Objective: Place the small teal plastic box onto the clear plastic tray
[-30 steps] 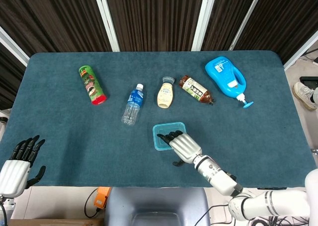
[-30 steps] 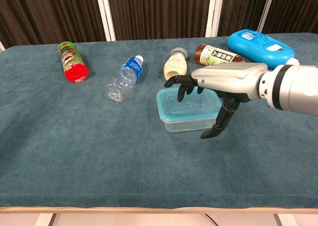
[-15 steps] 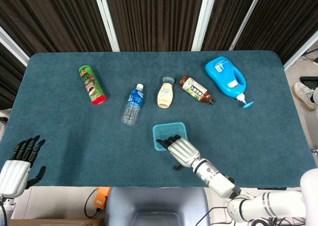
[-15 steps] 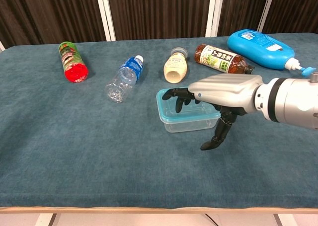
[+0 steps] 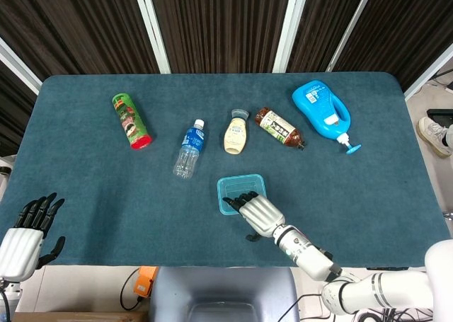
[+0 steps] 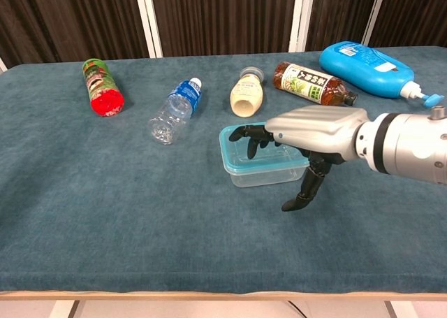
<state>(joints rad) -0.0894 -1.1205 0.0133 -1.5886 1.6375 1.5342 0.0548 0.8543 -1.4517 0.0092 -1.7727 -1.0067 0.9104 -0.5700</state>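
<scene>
My left hand [image 5: 20,238] hung open off the counter's [image 5: 106,194] near-left corner, holding nothing. At centre the small teal box [image 6: 260,156], apparently empty, sat on the counter; my right hand [image 6: 307,133] hovered over it, fingers [image 6: 248,133] spread, nothing gripped. I saw no other clear tray. I judged a shallow grip might skid the box.

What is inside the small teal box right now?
The right robot hand has its fingertips over the teal box. Through the clear wall nothing shows inside, though the box floor under the robot hand is hidden.
</scene>
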